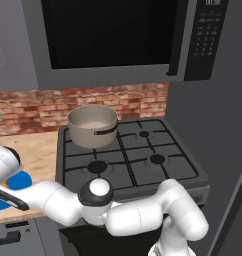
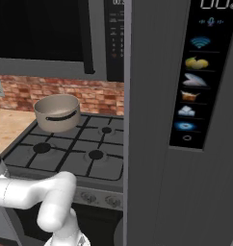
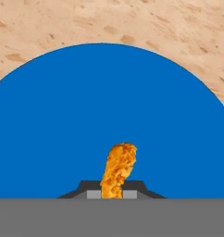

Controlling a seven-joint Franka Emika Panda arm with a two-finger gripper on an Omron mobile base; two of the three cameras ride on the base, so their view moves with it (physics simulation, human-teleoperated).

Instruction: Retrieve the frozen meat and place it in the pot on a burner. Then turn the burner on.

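One crumbly, orange-yellow frozen meat [image 3: 118,169] morsel lies on a smooth round blue plate [image 3: 63,129] atop the speckled wooden counter [image 3: 132,23]. The gripper [image 3: 112,193] is down at it, with a finger on either side; its spread cannot be told. One matte beige-grey pot [image 1: 93,125] sits on the rear-left of four burners, with the arm folded low, reaching left.
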